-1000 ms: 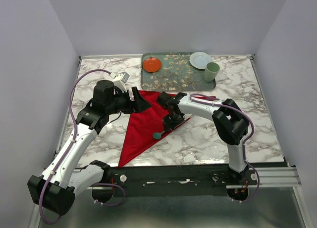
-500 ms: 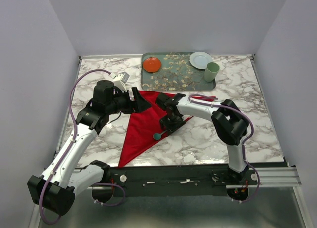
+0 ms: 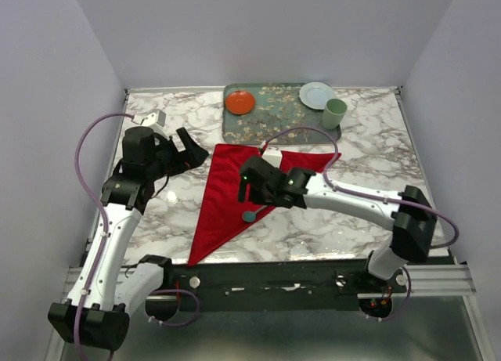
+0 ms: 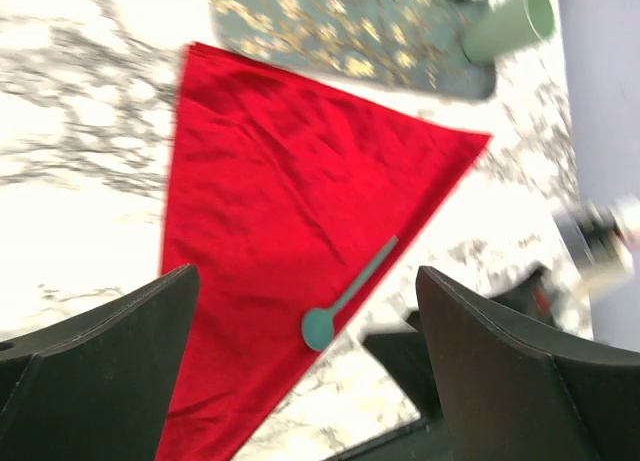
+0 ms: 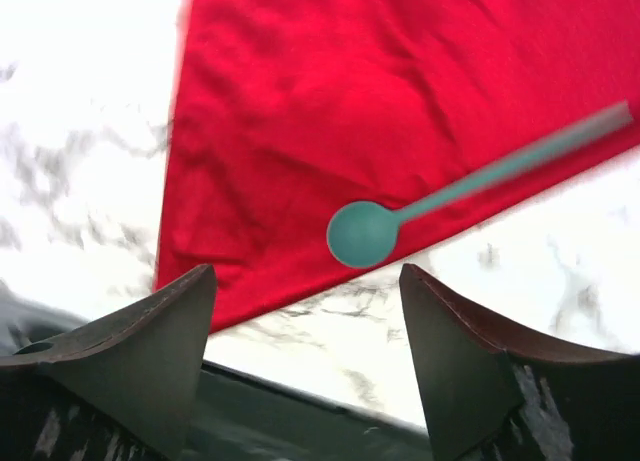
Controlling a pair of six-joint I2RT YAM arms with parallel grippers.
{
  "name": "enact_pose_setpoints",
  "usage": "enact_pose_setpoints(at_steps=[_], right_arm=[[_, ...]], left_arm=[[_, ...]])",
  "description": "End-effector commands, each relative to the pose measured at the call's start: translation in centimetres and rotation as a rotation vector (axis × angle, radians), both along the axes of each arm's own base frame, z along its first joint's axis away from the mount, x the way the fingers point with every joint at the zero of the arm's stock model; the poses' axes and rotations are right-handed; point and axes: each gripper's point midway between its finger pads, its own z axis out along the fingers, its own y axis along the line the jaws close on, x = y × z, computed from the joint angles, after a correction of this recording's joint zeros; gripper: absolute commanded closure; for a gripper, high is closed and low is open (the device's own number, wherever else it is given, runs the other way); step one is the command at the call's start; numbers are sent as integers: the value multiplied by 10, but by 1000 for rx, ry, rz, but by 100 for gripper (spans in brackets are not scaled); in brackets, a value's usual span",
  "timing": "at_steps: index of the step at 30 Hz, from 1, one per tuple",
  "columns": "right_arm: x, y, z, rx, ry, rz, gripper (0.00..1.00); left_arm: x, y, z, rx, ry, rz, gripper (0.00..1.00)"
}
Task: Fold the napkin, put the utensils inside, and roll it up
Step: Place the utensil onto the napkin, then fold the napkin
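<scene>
Napkin [image 3: 227, 193]: folded triangle, flat. Spoon [image 5: 365, 233]: laid along its edge, likely for rolling inside. Left gripper [image 4: 305, 281], right gripper [image 5: 305, 271]: spread, empty.

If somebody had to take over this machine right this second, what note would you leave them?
Left jaws: open, empty, over the table beside the napkin's far left corner.
Right jaws: open, empty, hovering over the spoon.
Things: napkin flat on the table, folded into a triangle; spoon lying along its near-right edge, bowl at the hem.
Done: fold made, spoon placed.
Left: rolling it up. No other cutlery in view.
</scene>
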Motion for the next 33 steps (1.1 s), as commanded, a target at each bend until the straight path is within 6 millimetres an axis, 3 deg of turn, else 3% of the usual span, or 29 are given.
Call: enact_pose_setpoints(at_steps=[1,2,3,5,6,7,8,9,12,15,17,19,20,22,27,33], right_arm=[[-32,40,-5,-54,-388,689,16],[-41,46,-9,-96,-458,850,15],[-60,61,-10,-80,-502,946,15],[-78,74,-26,-152,-553,1111,14],[-98,90,-27,-182,-628,1196,13],[-102,99,-25,-226,-693,1226,13],[-108,107,-37,-309,-758,1318,13],[-125,123,-32,-309,-833,1354,13],[-129,150,-23,-357,-942,1347,13],[-153,172,-19,-268,-988,1458,16],[-163,179,-19,-234,-1025,1498,22],[-174,187,-20,-189,-1065,1544,32],[-175,189,-22,-190,-1084,1564,42],[-179,195,-25,-165,-1100,1585,48],[-191,202,-35,-144,-1081,1667,47],[-190,203,-54,-155,-1049,1666,47]], left_arm=[[-4,48,-15,46,31,222,1],[-4,53,-18,46,37,247,1],[-6,58,-24,47,51,263,1],[-6,69,-33,35,81,304,1],[-6,72,-40,27,103,313,2],[-5,80,-47,13,128,342,2],[-6,80,-49,-9,139,337,2],[-7,82,-55,-24,160,349,2],[-8,92,-57,-41,169,381,1],[-9,94,-54,-36,156,389,1],[-10,95,-50,-36,136,392,1],[-11,96,-45,-28,116,394,1],[-11,96,-44,-28,114,394,1],[-11,94,-39,-31,96,384,1],[-12,91,-36,-29,87,360,1],[-9,86,-37,-49,105,332,2]])
